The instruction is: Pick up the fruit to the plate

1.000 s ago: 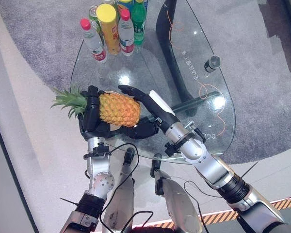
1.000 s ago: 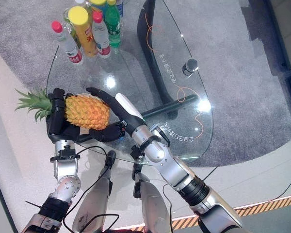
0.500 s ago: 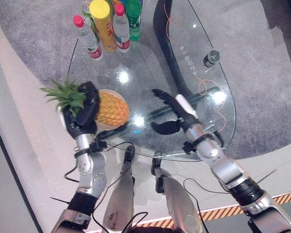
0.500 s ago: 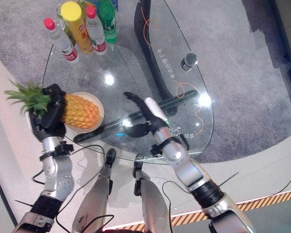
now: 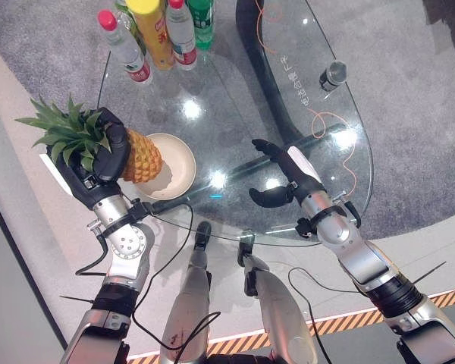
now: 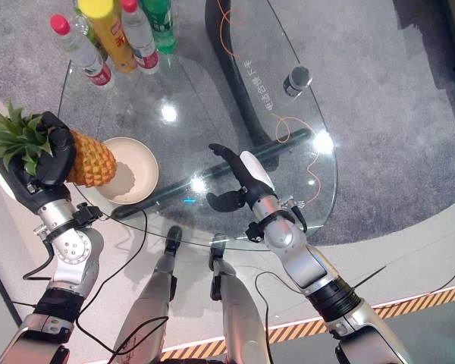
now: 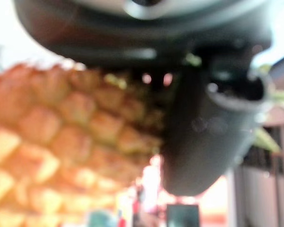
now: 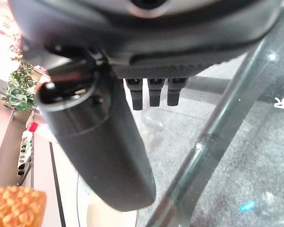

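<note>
Here the left hand (image 5: 106, 163) grips the pineapple (image 5: 140, 155) beside the plate (image 5: 178, 163); the right hand (image 5: 288, 178) hangs loosely open.

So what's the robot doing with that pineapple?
The robot's left hand is curled round a pineapple near its leafy top, holding it at the rim of a cream plate on the glass table. Its right hand hangs open over the table, holding nothing. Some bottles stand at the far end.
</note>
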Robot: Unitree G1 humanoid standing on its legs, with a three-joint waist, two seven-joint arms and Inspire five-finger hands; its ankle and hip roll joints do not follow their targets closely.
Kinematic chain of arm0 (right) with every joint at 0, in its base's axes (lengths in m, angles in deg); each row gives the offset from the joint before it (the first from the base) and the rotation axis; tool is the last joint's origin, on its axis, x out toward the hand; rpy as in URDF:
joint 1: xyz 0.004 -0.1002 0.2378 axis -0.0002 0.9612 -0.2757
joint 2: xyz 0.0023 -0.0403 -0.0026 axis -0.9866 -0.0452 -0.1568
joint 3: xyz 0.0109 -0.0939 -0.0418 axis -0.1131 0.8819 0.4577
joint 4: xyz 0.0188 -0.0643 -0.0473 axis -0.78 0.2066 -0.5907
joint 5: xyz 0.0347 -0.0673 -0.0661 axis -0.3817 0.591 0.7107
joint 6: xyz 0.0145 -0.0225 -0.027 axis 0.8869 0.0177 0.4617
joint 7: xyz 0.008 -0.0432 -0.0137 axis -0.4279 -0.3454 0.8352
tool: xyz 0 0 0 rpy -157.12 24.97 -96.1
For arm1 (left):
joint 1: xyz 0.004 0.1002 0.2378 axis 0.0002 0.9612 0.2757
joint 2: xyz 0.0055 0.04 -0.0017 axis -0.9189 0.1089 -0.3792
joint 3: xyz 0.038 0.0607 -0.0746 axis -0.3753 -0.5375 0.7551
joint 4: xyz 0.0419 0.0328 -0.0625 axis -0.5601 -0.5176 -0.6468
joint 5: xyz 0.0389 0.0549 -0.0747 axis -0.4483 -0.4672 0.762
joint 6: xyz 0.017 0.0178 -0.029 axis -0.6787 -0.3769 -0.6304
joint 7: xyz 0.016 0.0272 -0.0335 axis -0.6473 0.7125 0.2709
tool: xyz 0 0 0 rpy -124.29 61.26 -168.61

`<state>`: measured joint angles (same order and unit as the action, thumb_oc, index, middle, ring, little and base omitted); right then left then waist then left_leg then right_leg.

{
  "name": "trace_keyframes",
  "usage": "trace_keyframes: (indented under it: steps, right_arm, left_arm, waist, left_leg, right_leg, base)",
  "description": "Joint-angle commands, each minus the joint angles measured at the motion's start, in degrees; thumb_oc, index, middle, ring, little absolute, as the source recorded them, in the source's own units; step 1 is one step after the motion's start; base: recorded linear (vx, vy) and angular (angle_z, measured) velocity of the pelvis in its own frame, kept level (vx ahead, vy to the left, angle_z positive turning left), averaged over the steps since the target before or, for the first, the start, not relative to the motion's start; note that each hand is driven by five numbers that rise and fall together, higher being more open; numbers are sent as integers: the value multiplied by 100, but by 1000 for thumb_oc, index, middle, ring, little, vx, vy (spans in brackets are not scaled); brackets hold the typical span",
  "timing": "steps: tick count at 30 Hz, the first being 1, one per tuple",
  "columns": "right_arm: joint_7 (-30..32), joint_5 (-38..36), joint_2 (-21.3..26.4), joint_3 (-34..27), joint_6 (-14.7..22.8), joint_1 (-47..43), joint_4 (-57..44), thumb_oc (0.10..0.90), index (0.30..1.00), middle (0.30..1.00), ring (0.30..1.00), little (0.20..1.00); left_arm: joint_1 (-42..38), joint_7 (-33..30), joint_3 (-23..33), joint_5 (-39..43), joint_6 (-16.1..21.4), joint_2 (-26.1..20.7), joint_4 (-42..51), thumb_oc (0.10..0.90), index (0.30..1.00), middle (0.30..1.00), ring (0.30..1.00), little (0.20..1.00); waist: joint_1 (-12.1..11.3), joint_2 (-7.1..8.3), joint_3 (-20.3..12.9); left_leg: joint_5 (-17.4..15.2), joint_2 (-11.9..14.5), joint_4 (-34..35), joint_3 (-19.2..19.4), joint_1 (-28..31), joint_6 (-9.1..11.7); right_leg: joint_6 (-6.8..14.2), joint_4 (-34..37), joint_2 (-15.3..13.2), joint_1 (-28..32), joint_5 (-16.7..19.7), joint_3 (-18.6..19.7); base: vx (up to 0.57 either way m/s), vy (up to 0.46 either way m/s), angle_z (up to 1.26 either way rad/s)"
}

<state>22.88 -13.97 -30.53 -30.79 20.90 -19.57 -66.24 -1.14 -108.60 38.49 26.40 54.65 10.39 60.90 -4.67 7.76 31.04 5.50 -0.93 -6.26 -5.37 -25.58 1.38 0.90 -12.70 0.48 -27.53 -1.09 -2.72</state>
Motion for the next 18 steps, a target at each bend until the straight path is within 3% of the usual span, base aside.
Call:
trace_keyframes:
  steps: [1,7,18]
  right_arm:
    - [-49,-173,13,36,205,-241,-742,800,900,900,900,900]
    - [-155,-334,-30,194,129,-400,-628,800,900,900,900,900]
    - [-277,-393,58,300,189,-508,-544,800,900,900,900,900]
  left_arm:
    - [-561,-126,183,-640,857,-366,466,100,300,300,300,200]
    - [-893,-243,48,-880,789,-339,125,100,300,300,300,200]
    - [-1408,-1147,-92,-1709,702,-409,-469,100,300,300,300,200]
  waist:
    - [131,146,-125]
    - [196,246,-125]
    - [351,358,-125]
  left_leg:
    - [-547,-307,-604,-218,-381,-129]
    - [-570,-304,-805,-200,-797,-103]
    - [-544,-299,-1057,-158,-1432,-42]
  right_leg:
    - [318,-170,16,-151,138,-217]
    - [325,-358,55,-561,117,-248]
    - [291,-549,149,-1190,162,-269]
  base:
    - [-30,33,-1]
    - [-33,42,-1]
    - [-31,53,-2]
